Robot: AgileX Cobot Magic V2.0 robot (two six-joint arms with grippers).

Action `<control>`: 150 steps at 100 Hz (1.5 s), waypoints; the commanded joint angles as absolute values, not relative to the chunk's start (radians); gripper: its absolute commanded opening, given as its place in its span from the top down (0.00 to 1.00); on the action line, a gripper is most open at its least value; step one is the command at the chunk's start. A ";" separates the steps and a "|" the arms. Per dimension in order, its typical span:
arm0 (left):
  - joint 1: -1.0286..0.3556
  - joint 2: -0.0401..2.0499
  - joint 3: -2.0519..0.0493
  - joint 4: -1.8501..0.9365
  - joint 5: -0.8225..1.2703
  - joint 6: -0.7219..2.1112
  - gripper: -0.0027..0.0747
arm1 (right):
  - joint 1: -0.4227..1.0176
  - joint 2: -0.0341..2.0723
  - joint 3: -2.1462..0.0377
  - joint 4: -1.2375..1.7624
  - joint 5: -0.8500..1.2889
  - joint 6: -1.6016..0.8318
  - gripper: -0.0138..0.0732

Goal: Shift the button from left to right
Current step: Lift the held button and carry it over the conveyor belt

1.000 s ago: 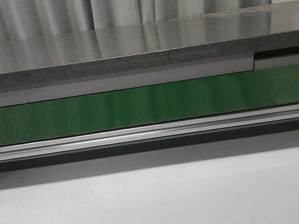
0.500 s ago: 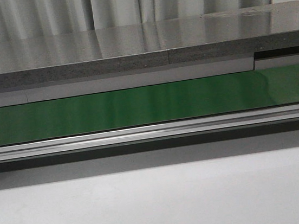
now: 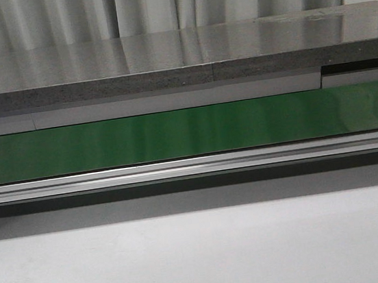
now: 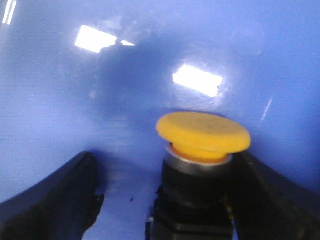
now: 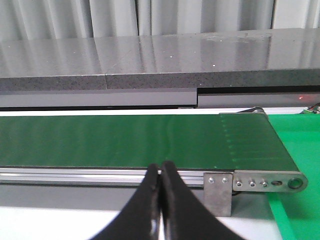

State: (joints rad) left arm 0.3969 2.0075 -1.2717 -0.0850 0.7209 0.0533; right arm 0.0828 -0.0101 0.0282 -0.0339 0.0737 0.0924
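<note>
The button [image 4: 202,131] has a yellow-orange mushroom cap on a black body and stands on a glossy blue surface [image 4: 60,100] in the left wrist view. My left gripper [image 4: 167,192] is open around it. One black finger [image 4: 270,200] sits right against the button's body, and the other finger [image 4: 55,200] stands well apart from it. My right gripper [image 5: 160,170] is shut and empty, and hovers in front of the green conveyor belt [image 5: 125,140]. The front view shows neither the button nor any gripper.
The green belt [image 3: 174,133] runs across the front view behind an aluminium rail [image 3: 192,167], with a grey stone shelf [image 3: 165,61] beyond. The belt's end roller bracket [image 5: 265,182] and a green mat [image 5: 300,150] show in the right wrist view. White tabletop [image 3: 203,257] lies in front.
</note>
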 commanded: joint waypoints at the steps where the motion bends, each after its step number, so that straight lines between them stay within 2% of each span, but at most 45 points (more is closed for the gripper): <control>1: 0.399 1.978 -1.291 -0.109 0.712 0.051 0.44 | 0.081 -0.028 0.010 -0.037 -0.007 0.089 0.92; 9: 0.399 1.978 -1.291 -0.109 0.708 0.051 0.51 | 0.081 -0.028 0.010 -0.037 -0.007 0.089 0.92; 36: 0.399 1.978 -1.291 -0.109 0.711 0.051 0.86 | 0.081 -0.028 0.010 -0.037 -0.007 0.089 0.92; 53: 0.399 1.967 -1.291 -0.109 0.723 0.072 0.99 | 0.081 -0.028 0.010 -0.037 -0.007 0.089 0.92; 109: 0.397 1.684 -1.291 -0.105 0.734 0.075 0.99 | 0.081 -0.028 0.010 -0.037 -0.007 0.089 0.92; 150: 0.227 1.649 -1.291 -0.128 0.767 0.154 0.99 | 0.081 -0.028 0.010 -0.037 -0.007 0.089 0.92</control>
